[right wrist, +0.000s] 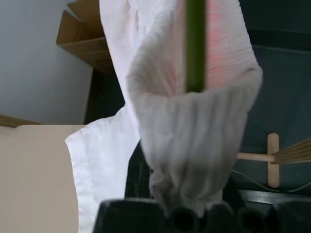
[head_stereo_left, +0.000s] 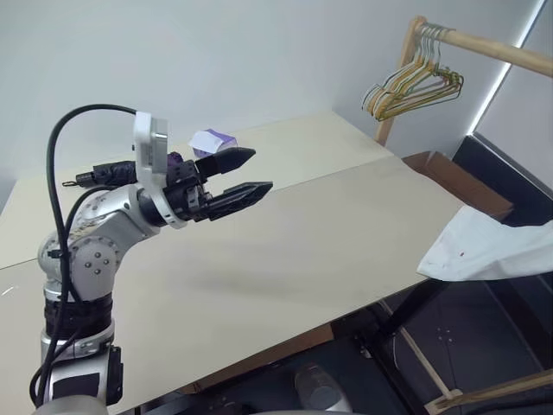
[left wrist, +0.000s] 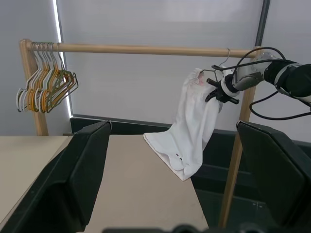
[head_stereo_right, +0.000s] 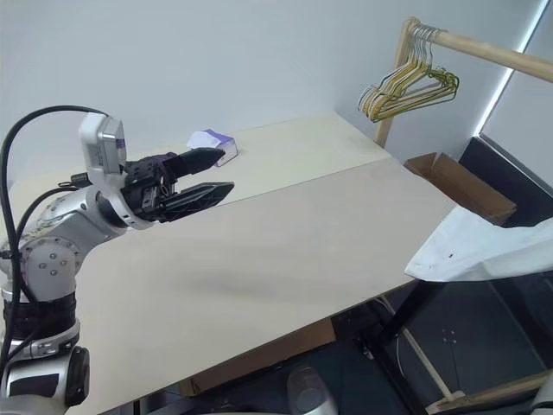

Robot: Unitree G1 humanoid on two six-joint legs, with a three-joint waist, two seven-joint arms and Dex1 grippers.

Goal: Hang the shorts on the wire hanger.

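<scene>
A pale beige table [head_stereo_left: 346, 233] fills a grey-walled room, with a wooden clothes rail [head_stereo_left: 484, 47] at its far right corner carrying a bunch of spare wire hangers [head_stereo_left: 415, 86]. From the head cameras, the left gripper [head_stereo_left: 255, 173] hovers over the table's left side, its jaws wide and empty, a small purple-white tissue box [head_stereo_left: 212, 141] beyond it; the white shorts [head_stereo_left: 488, 246] trail over the table's right edge. From the left wrist, the shorts [left wrist: 192, 131] drape from the wire hanger [left wrist: 221, 65], whose hook is on the rail, with the right gripper [left wrist: 218, 92] at their bunched top. From the right wrist, the cloth sits gathered around the olive wire [right wrist: 195, 43]; those jaws still pinch the cloth. A good finish likely means spreading the waistband along the wire before letting go, so the shorts do not slide off.
</scene>
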